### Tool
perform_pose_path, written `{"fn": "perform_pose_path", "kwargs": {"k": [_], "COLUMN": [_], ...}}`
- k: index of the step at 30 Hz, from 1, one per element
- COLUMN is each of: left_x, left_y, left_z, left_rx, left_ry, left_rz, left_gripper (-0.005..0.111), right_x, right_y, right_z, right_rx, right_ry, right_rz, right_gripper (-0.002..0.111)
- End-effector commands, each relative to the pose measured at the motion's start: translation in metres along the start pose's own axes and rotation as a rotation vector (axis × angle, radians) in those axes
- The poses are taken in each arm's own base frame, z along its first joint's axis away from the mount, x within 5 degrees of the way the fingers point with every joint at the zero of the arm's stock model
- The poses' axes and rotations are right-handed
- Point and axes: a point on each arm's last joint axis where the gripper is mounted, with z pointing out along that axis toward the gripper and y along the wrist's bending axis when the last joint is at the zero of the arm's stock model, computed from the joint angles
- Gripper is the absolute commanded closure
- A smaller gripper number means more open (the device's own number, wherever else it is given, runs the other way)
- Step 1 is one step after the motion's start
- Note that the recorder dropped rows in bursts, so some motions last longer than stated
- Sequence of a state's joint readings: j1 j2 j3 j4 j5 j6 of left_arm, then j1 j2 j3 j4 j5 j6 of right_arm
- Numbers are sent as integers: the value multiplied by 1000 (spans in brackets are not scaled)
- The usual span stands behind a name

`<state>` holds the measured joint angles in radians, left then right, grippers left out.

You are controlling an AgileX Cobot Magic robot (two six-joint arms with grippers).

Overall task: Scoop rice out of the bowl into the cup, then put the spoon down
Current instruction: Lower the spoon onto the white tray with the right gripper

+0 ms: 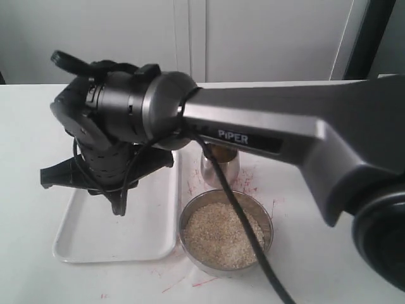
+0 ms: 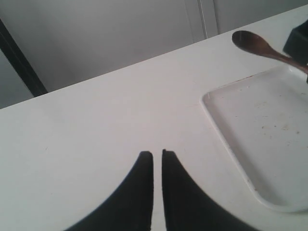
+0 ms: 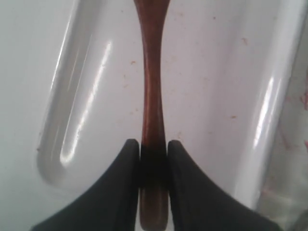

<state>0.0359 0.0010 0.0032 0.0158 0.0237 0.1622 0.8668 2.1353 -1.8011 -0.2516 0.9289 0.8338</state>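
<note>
With the right fingers, clamps the slim handle of the spoon over the white tray. Holds the left fingers almost pressed together on nothing, over the white counter. Shows, nearest in the exterior view, the bowl filled with rice. Places the tray at the bowl's 9 o'clock, just beside it. Puts the cup at the bowl's 12 o'clock, close behind; cannot tell whether touching. Spans the middle with the right arm, wrist above the tray, partly hiding the cup.
</note>
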Motion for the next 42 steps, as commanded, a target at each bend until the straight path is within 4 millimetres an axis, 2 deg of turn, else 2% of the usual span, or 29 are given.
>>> {"fn": "perform_pose_path", "kwargs": {"k": [1, 7, 16, 24, 42], "left_x": [-1, -1, -1, -1, -1], "left_y": [0, 0, 0, 0, 0], "left_z": [0, 0, 0, 0, 0], "left_rx": [0, 0, 0, 0, 0], "left_ry": [-6, -6, -6, -6, -6], "left_rz": [-8, -8, -8, -8, -8], "left_gripper": [92, 92, 92, 92, 92], "right_x": [1, 9, 15, 14, 16], "right_y": [4, 3, 4, -1, 0], "right_z": [21, 44, 60, 63, 63], "right_rx": [-6, 35, 43, 101, 99], "right_ry": [-24, 12, 30, -1, 19], "right_rz": [41, 120, 108, 172, 156], "right_gripper": [108, 108, 108, 108, 108]}}
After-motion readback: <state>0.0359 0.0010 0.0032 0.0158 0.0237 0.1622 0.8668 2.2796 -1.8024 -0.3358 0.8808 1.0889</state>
